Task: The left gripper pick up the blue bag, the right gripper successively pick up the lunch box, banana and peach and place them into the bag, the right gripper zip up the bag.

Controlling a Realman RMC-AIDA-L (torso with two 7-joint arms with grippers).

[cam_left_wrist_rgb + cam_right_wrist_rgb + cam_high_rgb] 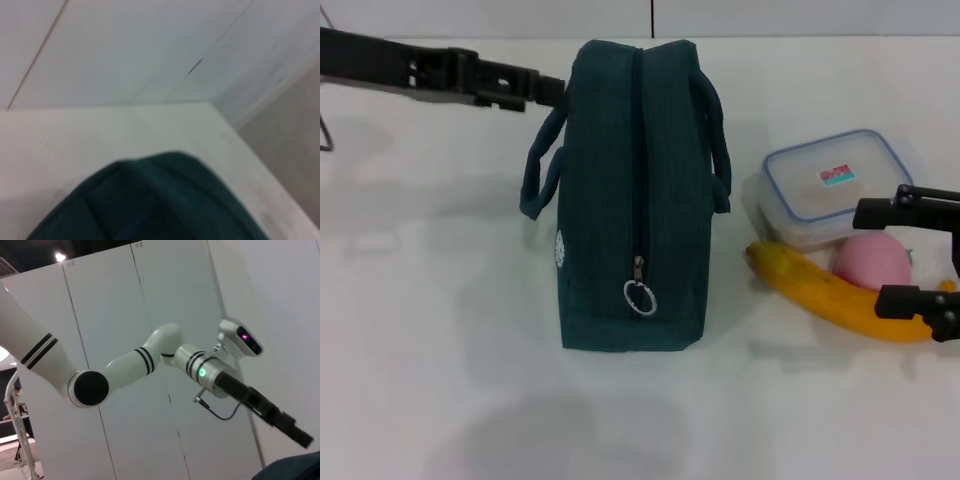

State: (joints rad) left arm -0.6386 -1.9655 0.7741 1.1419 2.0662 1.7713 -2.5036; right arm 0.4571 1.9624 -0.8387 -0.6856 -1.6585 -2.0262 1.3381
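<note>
The blue bag point(635, 200) stands upright in the middle of the table, zipper shut, with its silver ring pull point(640, 297) at the near end. My left gripper point(556, 92) reaches in from the far left and is just short of the bag's far upper corner by a handle. The bag's top shows low in the left wrist view point(165, 200). The lunch box point(838, 185), peach point(872, 262) and banana point(830, 295) lie right of the bag. My right gripper point(872, 256) is open at the right edge, one finger near the lunch box and one by the banana, with the peach between them.
The white table point(440, 350) stretches left of and in front of the bag. A white panelled wall stands behind it. The right wrist view shows my left arm point(150, 360) reaching towards the bag's corner point(295, 467).
</note>
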